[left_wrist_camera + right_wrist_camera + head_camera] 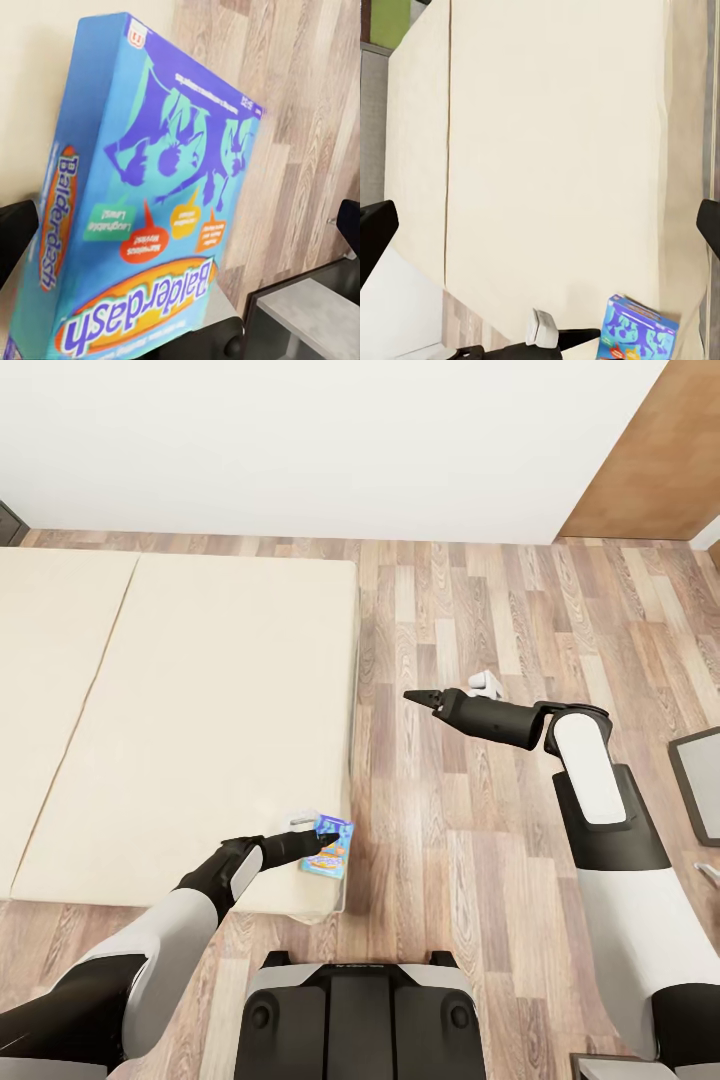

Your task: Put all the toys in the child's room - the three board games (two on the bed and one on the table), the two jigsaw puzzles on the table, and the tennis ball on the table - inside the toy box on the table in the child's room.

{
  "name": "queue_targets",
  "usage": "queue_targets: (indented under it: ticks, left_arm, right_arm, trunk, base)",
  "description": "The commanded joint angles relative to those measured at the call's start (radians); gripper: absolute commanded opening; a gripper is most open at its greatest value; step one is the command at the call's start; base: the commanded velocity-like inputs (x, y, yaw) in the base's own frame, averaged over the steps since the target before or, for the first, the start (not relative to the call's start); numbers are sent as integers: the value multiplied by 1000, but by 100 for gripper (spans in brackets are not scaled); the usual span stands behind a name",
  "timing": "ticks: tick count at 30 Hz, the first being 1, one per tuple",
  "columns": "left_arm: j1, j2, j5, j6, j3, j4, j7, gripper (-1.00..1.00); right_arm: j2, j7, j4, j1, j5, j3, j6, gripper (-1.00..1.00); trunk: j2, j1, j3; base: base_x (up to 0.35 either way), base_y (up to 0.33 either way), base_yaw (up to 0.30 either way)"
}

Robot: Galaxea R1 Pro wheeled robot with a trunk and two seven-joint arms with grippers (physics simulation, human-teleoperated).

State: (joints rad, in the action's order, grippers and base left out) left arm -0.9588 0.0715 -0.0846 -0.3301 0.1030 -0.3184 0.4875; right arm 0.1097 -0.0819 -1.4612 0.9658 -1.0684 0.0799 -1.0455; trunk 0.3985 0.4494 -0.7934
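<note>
Teal-blue board game point(329, 847) at bed point(200, 690) corner, left gripper point(322, 844) grip unclear

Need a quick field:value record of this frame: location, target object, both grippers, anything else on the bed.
location: beside the bed, wood-plank floor, white wall behind
target: teal-blue board game, printed "Balderdash", at the bed's near corner by the edge
box pose: tilted up, not lying flat, per right wrist view
left gripper: at the board game, fingers either side of it in left wrist view; firm grip cannot be confirmed
right gripper: over the floor, clear of the bed, holding nothing, fingers apart
mattress: plain cream, two parts, no other item seen on it
</note>
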Motion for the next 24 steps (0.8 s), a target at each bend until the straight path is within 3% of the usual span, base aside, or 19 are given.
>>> queue_targets:
  ticks: [1, 24]
  left_arm:
    - [-1, 1, -7, -10, 6, -1, 2, 100]
    - [0, 0, -8, -10, 6, -1, 4, 100]
  right_arm:
    - [1, -9, -1, 1, -8, 1, -2, 100]
    - [2, -9, -1, 1, -8, 0, -2, 100]
  trunk:
    - [2, 1, -1]
    - [2, 1, -1]
  base:
    - [0, -6, 0]
    - [0, 0, 0]
